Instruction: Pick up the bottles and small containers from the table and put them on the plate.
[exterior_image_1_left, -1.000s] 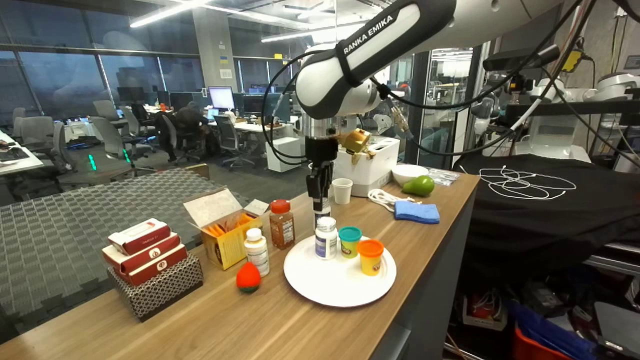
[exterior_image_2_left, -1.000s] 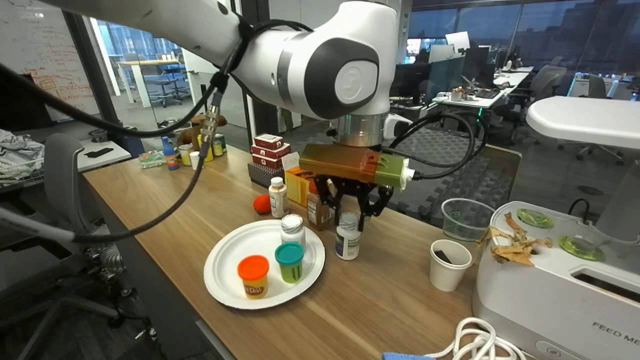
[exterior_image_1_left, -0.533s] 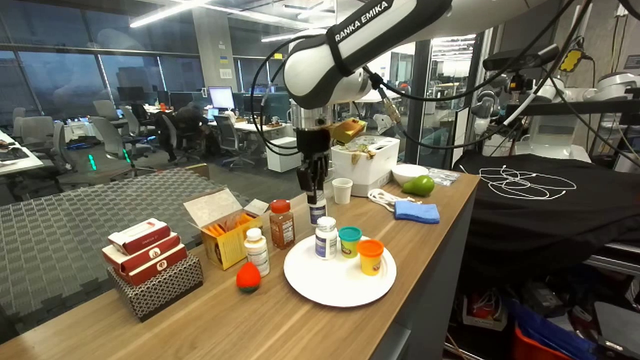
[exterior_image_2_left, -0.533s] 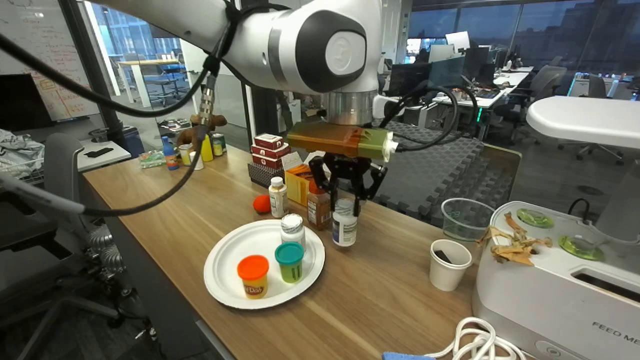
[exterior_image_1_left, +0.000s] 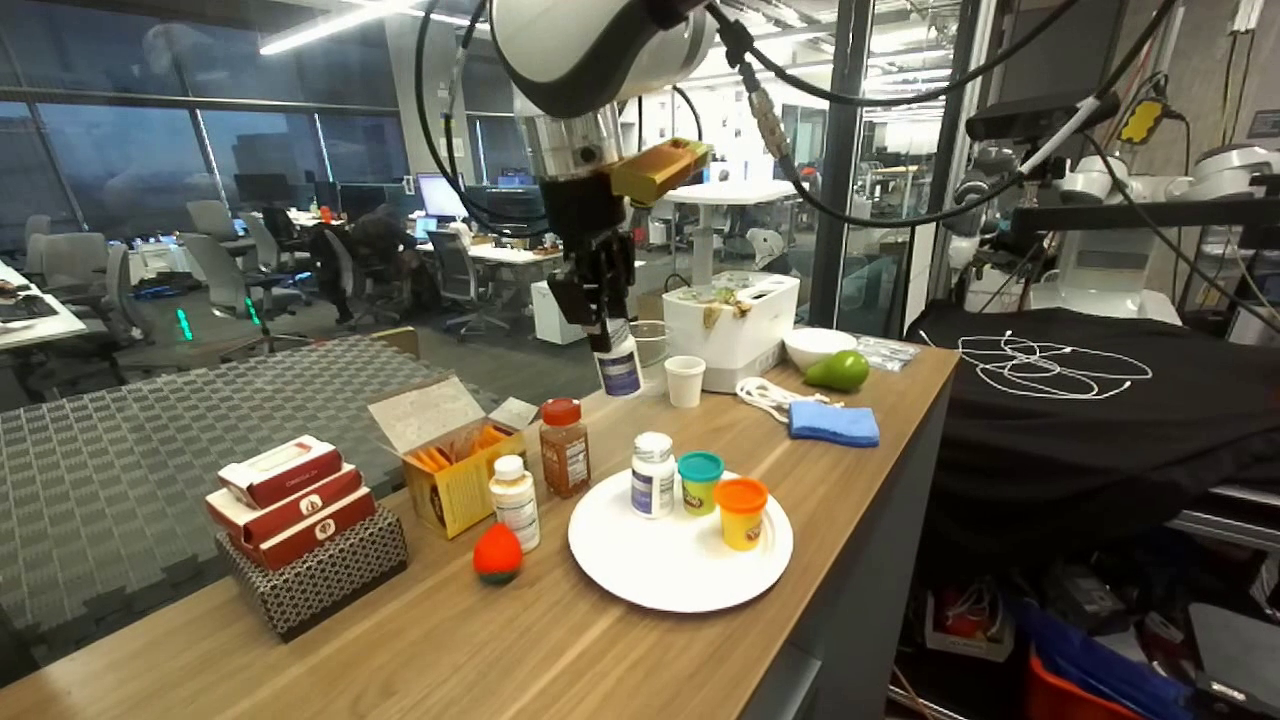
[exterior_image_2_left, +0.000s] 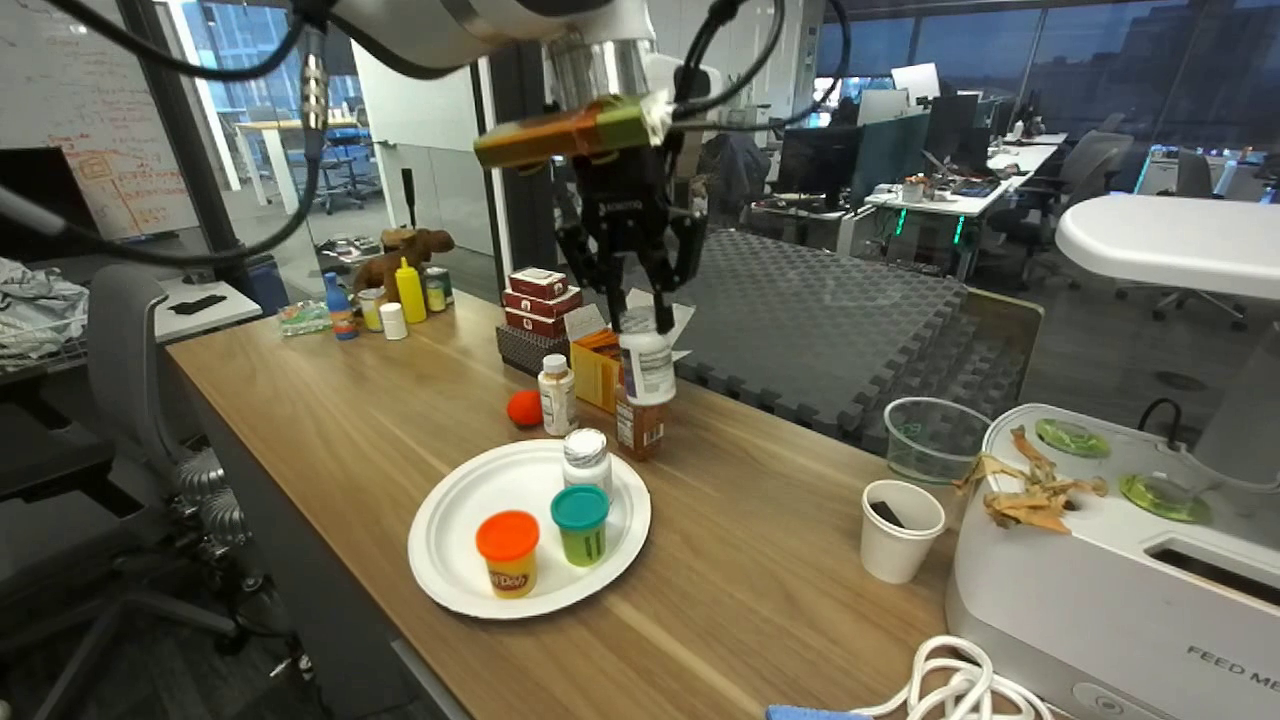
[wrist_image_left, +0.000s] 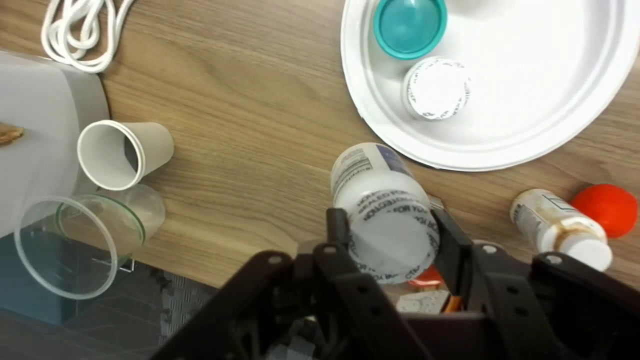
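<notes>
Raised over the table (exterior_image_1_left: 400, 650) is a white bottle (exterior_image_2_left: 648, 372) with a blue label, tilted in both exterior views. My gripper (wrist_image_left: 390, 222) is shut on its capped end, one finger on each side. On the white plate (exterior_image_1_left: 640, 580) stand another white bottle (exterior_image_1_left: 653, 492), a teal-lidded tub (exterior_image_1_left: 699, 494) and an orange-lidded tub (exterior_image_1_left: 741, 525). Left of the plate, on the table, are a red-capped brown jar (exterior_image_1_left: 565, 462) and a white-capped bottle (exterior_image_1_left: 515, 512). In an exterior view the held bottle partly covers that jar (exterior_image_2_left: 640, 430).
Beside the white-capped bottle lies a red-orange round item (exterior_image_1_left: 497, 556). Behind are an open yellow carton (exterior_image_1_left: 465, 495) and stacked red-and-white boxes (exterior_image_1_left: 295, 505). A paper cup (exterior_image_2_left: 898, 535), clear cup (exterior_image_2_left: 930, 440) and white appliance (exterior_image_2_left: 1100, 580) stand on another side. Far off is a yellow squeeze bottle (exterior_image_2_left: 411, 293).
My gripper has risen with the white bottle from near the table to well above it, moving leftward in both exterior views. The bottle has tilted. Things on the plate have stayed put.
</notes>
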